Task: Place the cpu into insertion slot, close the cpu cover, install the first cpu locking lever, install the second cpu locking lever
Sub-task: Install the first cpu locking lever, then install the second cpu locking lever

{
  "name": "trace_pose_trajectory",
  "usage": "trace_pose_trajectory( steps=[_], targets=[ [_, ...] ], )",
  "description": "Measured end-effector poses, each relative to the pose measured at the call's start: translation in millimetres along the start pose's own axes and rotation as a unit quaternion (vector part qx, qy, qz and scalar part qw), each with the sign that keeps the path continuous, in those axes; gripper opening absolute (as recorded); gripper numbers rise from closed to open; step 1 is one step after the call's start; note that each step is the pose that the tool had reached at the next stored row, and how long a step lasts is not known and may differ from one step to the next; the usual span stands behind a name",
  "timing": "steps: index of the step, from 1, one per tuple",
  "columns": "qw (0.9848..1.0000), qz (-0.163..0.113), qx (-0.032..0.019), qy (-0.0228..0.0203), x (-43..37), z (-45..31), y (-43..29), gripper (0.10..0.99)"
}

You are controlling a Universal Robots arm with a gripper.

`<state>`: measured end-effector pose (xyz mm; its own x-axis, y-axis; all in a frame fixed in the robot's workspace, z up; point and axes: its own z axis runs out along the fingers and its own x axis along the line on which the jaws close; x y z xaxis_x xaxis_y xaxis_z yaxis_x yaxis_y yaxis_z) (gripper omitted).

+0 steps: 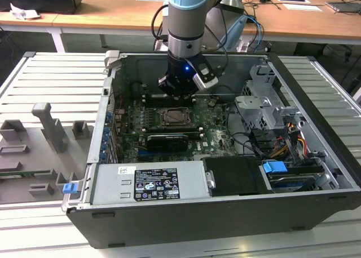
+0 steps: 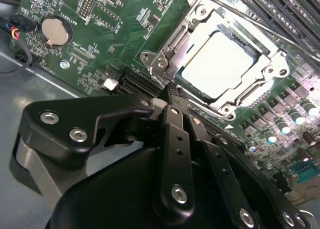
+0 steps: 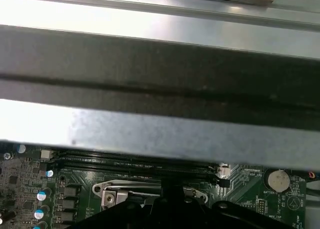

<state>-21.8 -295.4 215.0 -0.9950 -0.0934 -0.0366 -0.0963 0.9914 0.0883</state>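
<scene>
In the second wrist view the pale silver cpu (image 2: 215,64) lies in the insertion slot (image 2: 176,43) on the green board. The silver cpu cover (image 2: 246,91) lies flat around the chip's edges. A thin metal lever (image 2: 280,35) runs along the socket's far side. My gripper (image 2: 170,91) hovers just off one corner of the socket, its black fingers (image 2: 176,124) pressed together with nothing between them. In the exterior view the gripper (image 1: 178,94) hangs just above and behind the insertion slot (image 1: 176,118) inside the open computer case. The first wrist view catches an edge of the cpu cover (image 3: 150,193).
Long black memory slots (image 2: 287,11) run beside the socket. A coin battery (image 2: 54,31) sits on the board. The case's metal wall (image 3: 160,129) stands close behind the arm. A power supply (image 1: 149,182) and drive cage (image 1: 262,109) flank the board; grey fixtures (image 1: 51,128) lie at the exterior view's left.
</scene>
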Motion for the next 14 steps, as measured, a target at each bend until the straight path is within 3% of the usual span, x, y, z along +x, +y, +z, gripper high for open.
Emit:
trace_pose_trajectory(
  steps=[14],
  targets=[
    [1.0,0.0,0.0001,0.0001,0.7,-1.0,-7.5,0.106]
  ],
)
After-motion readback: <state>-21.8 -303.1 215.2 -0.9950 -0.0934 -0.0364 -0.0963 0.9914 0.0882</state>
